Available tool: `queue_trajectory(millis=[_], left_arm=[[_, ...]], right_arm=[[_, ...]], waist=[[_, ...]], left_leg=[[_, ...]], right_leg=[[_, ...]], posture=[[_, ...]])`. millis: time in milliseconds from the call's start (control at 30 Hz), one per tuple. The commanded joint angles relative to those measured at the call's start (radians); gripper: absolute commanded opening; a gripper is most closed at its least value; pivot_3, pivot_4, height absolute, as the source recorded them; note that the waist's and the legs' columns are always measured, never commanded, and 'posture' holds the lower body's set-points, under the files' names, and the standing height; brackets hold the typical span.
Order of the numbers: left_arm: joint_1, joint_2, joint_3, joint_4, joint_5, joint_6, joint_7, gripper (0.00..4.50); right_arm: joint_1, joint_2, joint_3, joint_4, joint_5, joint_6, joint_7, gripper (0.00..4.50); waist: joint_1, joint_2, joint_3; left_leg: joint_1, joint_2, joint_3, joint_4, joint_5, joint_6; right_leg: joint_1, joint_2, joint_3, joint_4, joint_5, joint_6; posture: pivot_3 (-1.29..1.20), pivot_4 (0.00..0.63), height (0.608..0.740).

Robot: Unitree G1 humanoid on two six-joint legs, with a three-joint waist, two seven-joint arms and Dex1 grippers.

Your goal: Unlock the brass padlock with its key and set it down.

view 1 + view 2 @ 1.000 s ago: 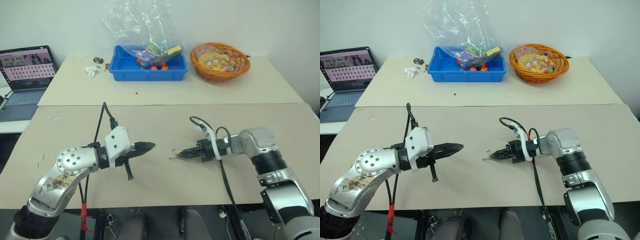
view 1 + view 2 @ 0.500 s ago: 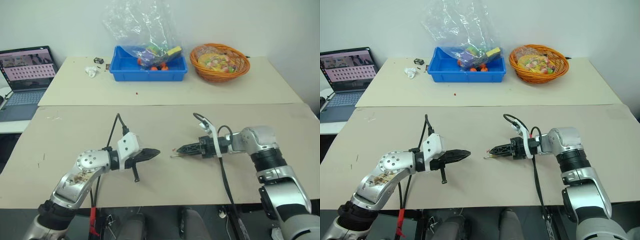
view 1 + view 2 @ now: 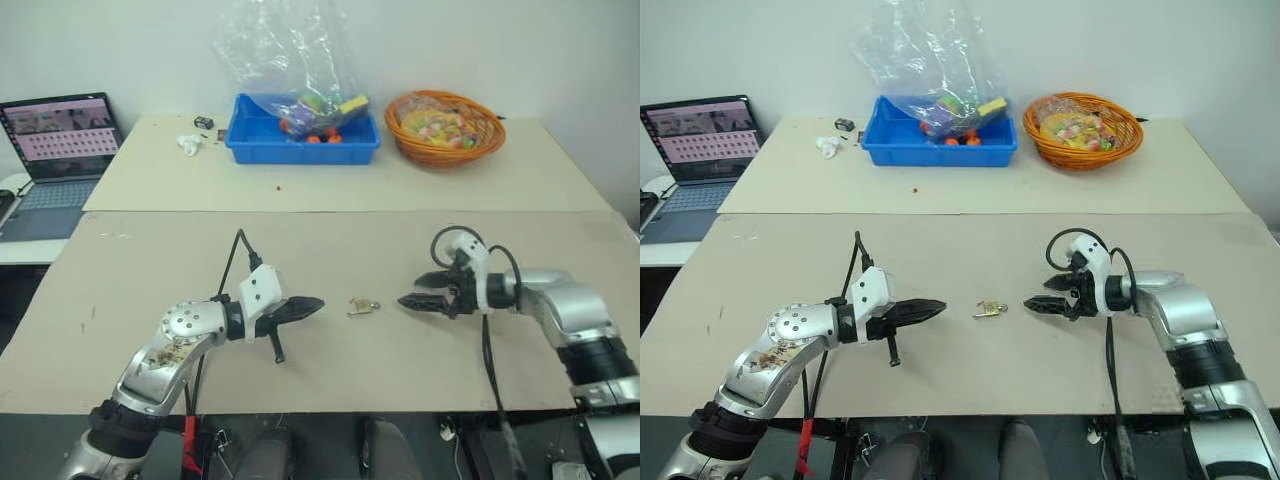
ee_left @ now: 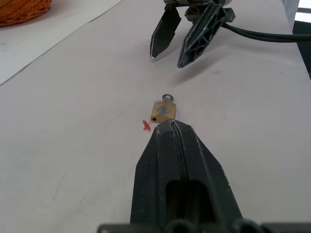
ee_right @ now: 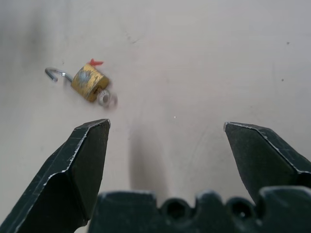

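Right wrist view: brass padlock (image 5: 89, 83), shackle swung open.

Even, bright indoor light falls from above on the beige cardboard-covered table (image 3: 330, 250), throwing soft shadows. The clear plastic bag (image 3: 290, 50) behind it catches pale glare. Beside the small brass padlock (image 5: 89, 82), the round key end looks smeared.

White wall (image 3: 560, 50) behind. Two beige tables: near table (image 3: 330, 250) in front, far table (image 3: 520, 180) pushed against its back edge. On the far table: blue tray (image 3: 300, 145) at 12 o'clock under a clear plastic bag (image 3: 280, 50); orange wicker basket (image 3: 445, 125) at 1 o'clock. Open laptop (image 3: 60, 140) at 10 o'clock, on a separate surface. Light even.
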Motion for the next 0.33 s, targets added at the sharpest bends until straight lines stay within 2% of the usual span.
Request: queue_trajectory(millis=[33, 333], left_arm=[[-0.001, -0.005, 0.01, -0.015, 0.006, -0.004, 0.008, 0.0], [-0.022, -0.009, 0.001, 0.004, 0.005, -0.007, -0.022, 0.0]], right_arm=[[0.046, -0.008, -0.066, -0.171, 0.045, -0.047, 0.036, 4.44], [0.078, 0.01, -0.071, -0.197, 0.042, -0.036, 0.03, 4.44]], waist=[[-0.002, 0.0, 0.0], [0.007, 0.0, 0.001]], left_leg=[[0.0, 0.0, 0.0, -0.001, 0.0, 0.0], [0.001, 0.0, 0.0, 0.001, -0.001, 0.001]], right_leg=[[0.0, 0.0, 0.0, -0.001, 0.0, 0.0], [0.003, 0.0, 0.0, -0.003, -0.002, 0.003]], posture=[[0.0, 0.15, 0.732], [0.0, 0.15, 0.732]])
